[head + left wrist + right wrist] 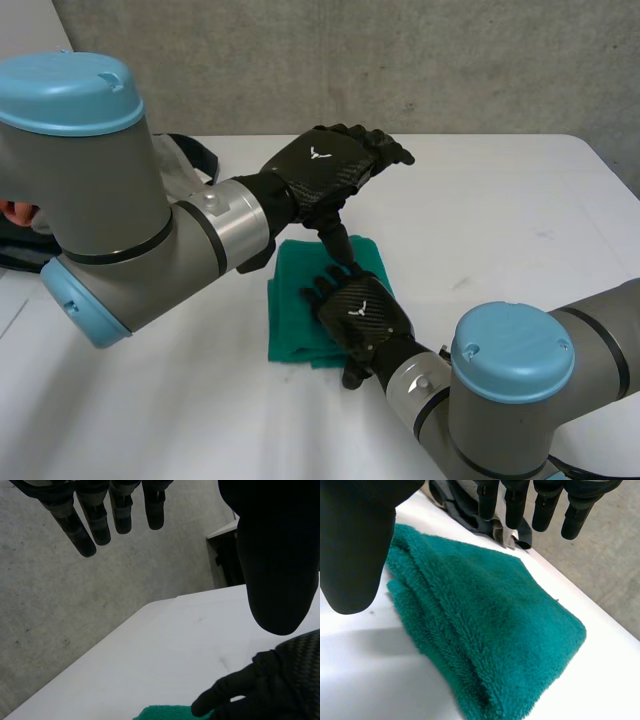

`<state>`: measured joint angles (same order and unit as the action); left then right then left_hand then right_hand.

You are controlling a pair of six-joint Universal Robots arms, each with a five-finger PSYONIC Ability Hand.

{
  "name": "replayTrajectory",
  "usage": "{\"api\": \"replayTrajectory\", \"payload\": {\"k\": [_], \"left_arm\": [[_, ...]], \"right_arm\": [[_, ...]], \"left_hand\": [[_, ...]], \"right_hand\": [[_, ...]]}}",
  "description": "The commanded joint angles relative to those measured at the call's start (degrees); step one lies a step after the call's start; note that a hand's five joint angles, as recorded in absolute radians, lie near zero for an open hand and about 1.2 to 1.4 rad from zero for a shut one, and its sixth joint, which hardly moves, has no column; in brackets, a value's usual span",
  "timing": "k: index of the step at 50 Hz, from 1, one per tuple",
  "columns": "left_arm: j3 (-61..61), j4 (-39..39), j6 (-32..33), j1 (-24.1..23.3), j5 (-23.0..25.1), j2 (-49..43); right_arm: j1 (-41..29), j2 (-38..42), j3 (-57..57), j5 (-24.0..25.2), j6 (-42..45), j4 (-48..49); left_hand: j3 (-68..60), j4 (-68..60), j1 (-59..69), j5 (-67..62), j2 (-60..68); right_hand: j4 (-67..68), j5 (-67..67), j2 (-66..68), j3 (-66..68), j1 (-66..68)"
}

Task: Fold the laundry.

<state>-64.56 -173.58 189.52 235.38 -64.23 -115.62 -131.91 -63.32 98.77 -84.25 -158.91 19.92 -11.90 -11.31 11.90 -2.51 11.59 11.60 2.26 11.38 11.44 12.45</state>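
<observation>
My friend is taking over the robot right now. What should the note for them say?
Left hand: open, fingers straight, above the green towel's far edge, holding nothing.
Right hand: open, over the towel's near right side, holding nothing.
Towel: on the white table, folded into a thick layered rectangle.
Done: folds are in. Left: perhaps one last fold or smoothing, then pull the hands away.

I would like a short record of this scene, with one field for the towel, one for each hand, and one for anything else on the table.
towel: green, folded in layers, lying on the white table
left hand: open, raised over the towel's far edge, holding nothing
right hand: open, over the towel's right part; contact cannot be told
other: bag with dark straps at the table's far left
</observation>
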Motion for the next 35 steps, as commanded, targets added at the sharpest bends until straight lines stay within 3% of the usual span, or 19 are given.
{"api": "replayTrajectory", "payload": {"k": [1,8,12,21,32,35], "left_arm": [[0.8,0.5,-0.1,-0.2,0.9,0.0],[1.1,0.5,-0.1,-0.3,0.7,0.0],[0.9,0.6,-0.2,-0.3,0.6,-0.1],[0.9,0.6,-0.2,-0.1,0.6,0.0],[0.1,0.4,-0.3,0.3,0.7,0.0],[-0.5,0.4,-0.4,0.4,0.7,0.0]], "right_arm": [[1.8,-0.4,0.0,-5.8,-8.3,-0.1],[6.0,0.1,0.8,-14.2,-24.8,-0.8],[7.1,1.5,0.6,-13.6,-31.1,-1.5],[7.7,5.2,-2.1,-9.4,-32.1,-0.5],[6.8,9.6,-5.8,-9.6,-31.7,-0.8],[6.4,10.9,-7.0,-9.7,-31.7,-0.9]], "left_hand": [[1.9,1.3,-1.9,2.5,-1.6],[1.9,1.3,-1.9,2.5,-1.6],[1.9,1.3,-1.9,2.5,-1.6],[1.9,1.3,-1.9,2.5,-1.6],[1.9,1.3,-1.9,2.5,-1.6],[1.9,1.3,-1.9,2.5,-1.6]], "right_hand": [[-1.6,-2.3,-1.4,-1.4,-2.4],[-1.6,-2.3,-1.4,-1.4,-2.4],[-1.6,-2.3,-1.4,-1.4,-2.4],[-1.6,-2.3,-1.4,-1.4,-2.4],[-1.6,-2.3,-1.4,-1.4,-2.4],[10.3,9.6,10.5,10.4,9.4]]}}
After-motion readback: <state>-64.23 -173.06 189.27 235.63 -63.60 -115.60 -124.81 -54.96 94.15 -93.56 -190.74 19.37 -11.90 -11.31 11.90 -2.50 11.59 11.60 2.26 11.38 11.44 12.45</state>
